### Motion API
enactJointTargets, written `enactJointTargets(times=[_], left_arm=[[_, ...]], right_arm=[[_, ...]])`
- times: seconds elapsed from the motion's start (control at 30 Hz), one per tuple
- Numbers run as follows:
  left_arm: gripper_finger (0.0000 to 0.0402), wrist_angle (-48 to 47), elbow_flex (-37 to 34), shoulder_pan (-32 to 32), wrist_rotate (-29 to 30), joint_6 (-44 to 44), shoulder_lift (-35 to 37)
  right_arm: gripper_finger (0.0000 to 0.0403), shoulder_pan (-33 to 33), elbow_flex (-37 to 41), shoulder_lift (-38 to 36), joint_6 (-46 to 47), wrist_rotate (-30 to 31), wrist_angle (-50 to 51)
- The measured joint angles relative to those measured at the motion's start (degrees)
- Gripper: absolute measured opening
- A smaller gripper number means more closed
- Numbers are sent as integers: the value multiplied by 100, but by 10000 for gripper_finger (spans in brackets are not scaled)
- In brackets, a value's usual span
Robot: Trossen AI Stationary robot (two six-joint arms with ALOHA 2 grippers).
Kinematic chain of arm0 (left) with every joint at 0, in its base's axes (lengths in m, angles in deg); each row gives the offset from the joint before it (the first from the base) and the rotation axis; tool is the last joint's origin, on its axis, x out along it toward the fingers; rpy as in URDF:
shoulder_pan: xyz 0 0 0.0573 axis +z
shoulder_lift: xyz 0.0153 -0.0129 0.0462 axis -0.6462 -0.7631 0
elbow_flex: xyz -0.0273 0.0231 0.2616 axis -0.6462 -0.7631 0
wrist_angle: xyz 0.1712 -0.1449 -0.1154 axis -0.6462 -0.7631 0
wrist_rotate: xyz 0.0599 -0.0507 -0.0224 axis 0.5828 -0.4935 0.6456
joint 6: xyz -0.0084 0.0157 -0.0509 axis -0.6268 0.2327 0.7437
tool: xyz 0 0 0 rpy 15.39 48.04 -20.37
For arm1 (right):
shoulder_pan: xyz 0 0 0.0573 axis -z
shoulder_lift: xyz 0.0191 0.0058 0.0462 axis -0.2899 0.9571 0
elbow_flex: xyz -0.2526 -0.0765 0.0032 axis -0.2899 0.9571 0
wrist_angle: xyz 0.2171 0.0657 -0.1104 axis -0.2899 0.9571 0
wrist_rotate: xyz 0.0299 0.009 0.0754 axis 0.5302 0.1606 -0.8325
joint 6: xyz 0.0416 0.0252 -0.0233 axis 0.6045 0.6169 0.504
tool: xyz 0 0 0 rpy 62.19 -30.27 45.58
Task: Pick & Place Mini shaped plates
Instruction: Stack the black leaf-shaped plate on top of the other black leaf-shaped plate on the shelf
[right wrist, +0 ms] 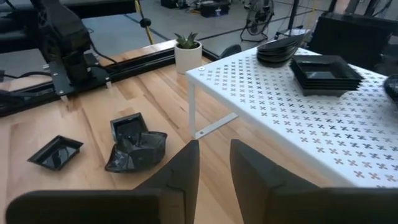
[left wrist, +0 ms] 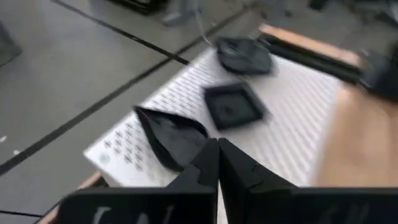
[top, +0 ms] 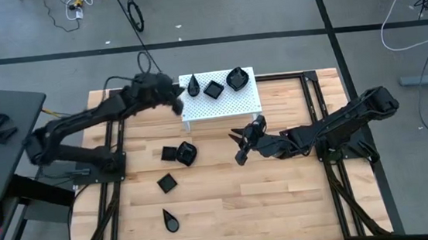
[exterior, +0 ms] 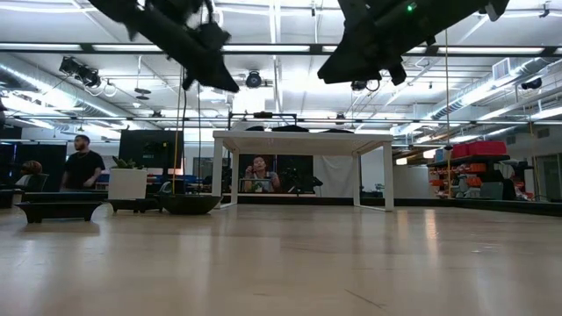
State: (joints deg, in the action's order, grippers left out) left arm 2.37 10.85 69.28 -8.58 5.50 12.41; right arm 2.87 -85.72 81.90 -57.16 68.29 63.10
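Note:
Black mini shaped plates sit in three stacks on a white perforated stand (top: 232, 104): teardrop (top: 193, 85), square (top: 214, 89) and shell (top: 237, 77). More lie on the wooden table: a square one (top: 169, 152) beside a shell one (top: 187, 153), another square (top: 167, 183) and a teardrop (top: 171, 221). My left gripper (left wrist: 217, 155) is shut and empty, raised over the stand's left end just short of the teardrop stack (left wrist: 171, 134). My right gripper (right wrist: 214, 165) hangs mostly shut over the table in front of the stand, nothing between its fingers.
A small potted plant in a white pot (right wrist: 186, 53) stands near the stand's far left corner. Black frame rails (top: 112, 156) run along both sides of the table. Bare wood (top: 268, 201) lies in the near right part. People stand in the room behind (exterior: 83, 162).

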Motion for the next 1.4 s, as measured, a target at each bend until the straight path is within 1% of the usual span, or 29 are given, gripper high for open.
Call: enactJointTargets(times=[0.07,0.13,0.2,0.27,0.33,0.47,0.53,0.6,0.67,0.73,0.8,0.9,1.0,1.07,1.13,1.2,1.3,1.4], left_arm=[[4,-605,0,-255,-4,-181,430],[5,-1341,0,-568,112,-276,847],[8,-2052,0,-953,288,-201,1185],[9,-2772,0,-1406,561,74,1431],[8,-3450,-2,-1922,956,479,1574],[4,-4655,-6,-3110,1803,1659,1632],[5,-5118,-7,-3693,2094,2391,1602],[10,-5422,-28,-4237,2296,3113,1541],[15,-5437,-224,-4711,2488,3758,1544],[16,-5350,-545,-5128,2733,4353,1541],[15,-5230,-910,-5430,3009,4894,1535],[10,-4729,-1455,-5699,3281,5525,1532],[8,-4070,-1872,-5836,3358,5722,1533],[8,-3639,-2077,-5870,3367,5716,1535],[11,-3344,-2209,-5891,3397,5717,1533],[13,-3246,-2261,-5891,3409,5717,1533],[15,-3215,-2262,-5891,3475,5672,1533],[15,-3173,-2262,-5891,3598,5542,1533]], right_arm=[[94,0,0,0,-18,-89,6],[94,0,0,2,-17,-170,3],[94,2,0,4,13,-181,-8],[94,2,0,88,11,-254,-159],[94,7,2,245,-154,-587,-429],[94,50,0,840,-783,-1661,-1645],[94,93,-82,1225,-894,-1991,-2193],[94,177,-382,1619,-801,-2212,-2278],[95,279,-905,2050,-591,-2493,-1919],[103,374,-1592,2513,-309,-2701,-1146],[117,461,-2335,2984,29,-2784,-247],[147,597,-3358,3595,575,-2780,1022],[177,773,-4133,4104,1302,-2680,2004],[192,878,-4452,4358,1508,-2603,2499],[199,964,-4613,4540,1679,-2535,2597],[200,1037,-4625,4604,1844,-2532,2604],[193,1131,-4631,4660,2084,-2531,2676],[180,1178,-4631,4664,2111,-2529,2633]])
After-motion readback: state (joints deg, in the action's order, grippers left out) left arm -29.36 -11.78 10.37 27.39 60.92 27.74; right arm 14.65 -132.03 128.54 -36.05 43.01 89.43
